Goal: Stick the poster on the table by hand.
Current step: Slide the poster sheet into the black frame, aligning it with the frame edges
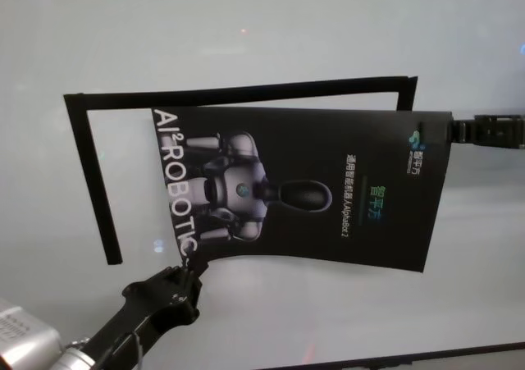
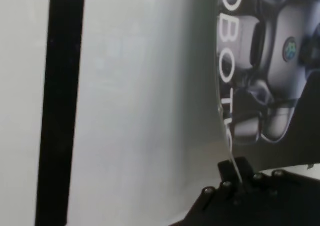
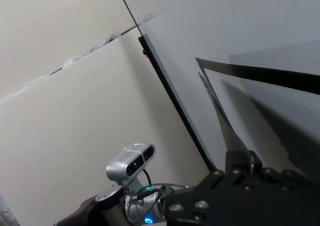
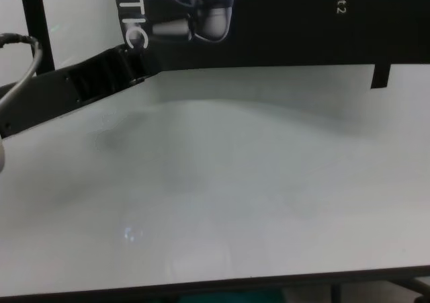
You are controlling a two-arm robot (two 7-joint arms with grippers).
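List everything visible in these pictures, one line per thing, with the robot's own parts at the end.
Glossy black poster with white lettering and a grey-white robot image: one, black, held over the table's middle by two corners, its near edge bowed.
Narrow black tape strips: a frame outline of connected strips, black, stuck flat on the table along the poster's left side and far edge, with a short piece turning down at the far right.
White-grey smooth table: one, pale grey, filling the view, dark front edge.
Left gripper: one, black, shut on the poster's near left corner.
Right gripper: one, black, shut on the poster's far right corner.
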